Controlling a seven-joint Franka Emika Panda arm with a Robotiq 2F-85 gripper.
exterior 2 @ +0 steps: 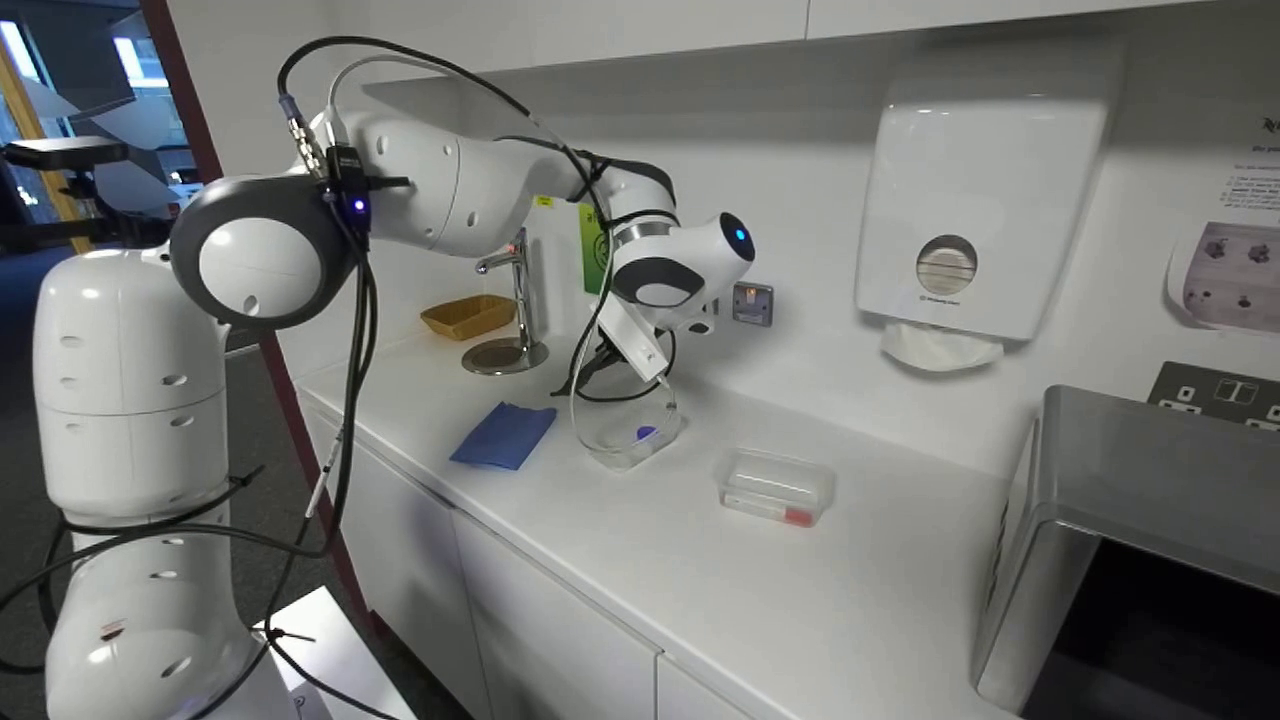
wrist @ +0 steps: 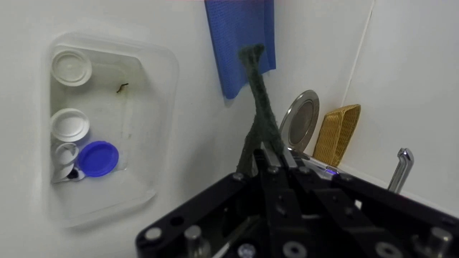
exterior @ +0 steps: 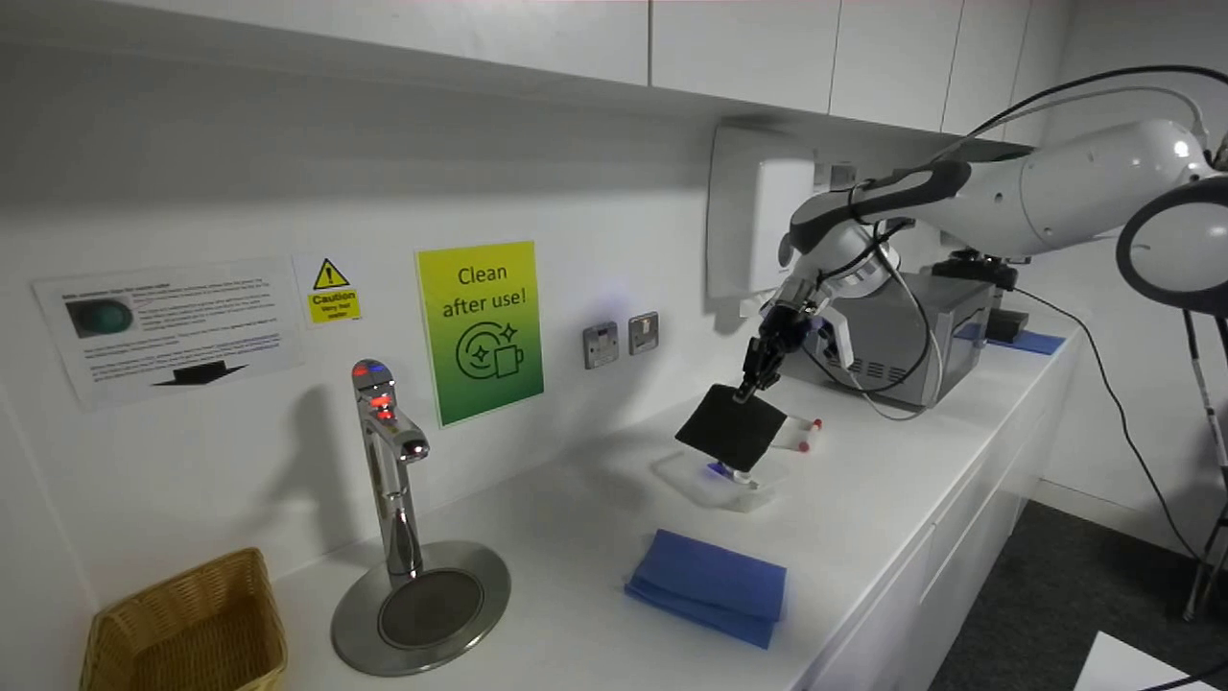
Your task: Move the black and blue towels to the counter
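My gripper (exterior: 745,392) is shut on a black towel (exterior: 731,428), which hangs above the white counter (exterior: 566,537) over a clear plastic tub (exterior: 691,488). In the wrist view the gripper (wrist: 278,154) pinches the towel (wrist: 261,100), which shows edge-on as a dark strip. In an exterior view my arm mostly hides the towel. A folded blue towel (exterior: 708,585) lies flat on the counter near the front edge; it also shows in an exterior view (exterior 2: 505,436) and in the wrist view (wrist: 236,39). Another blue cloth (exterior: 1041,343) lies at the far end beyond the microwave.
The tub (wrist: 168,82) holds white lids and a blue lid (wrist: 98,158). A second clear tub (exterior 2: 780,470) stands nearby. A grey microwave (exterior 2: 1160,470), a chrome tap (exterior: 389,480), a wicker basket (exterior: 187,633) and a wall dispenser (exterior 2: 985,190) border the area. Cabinets hang overhead.
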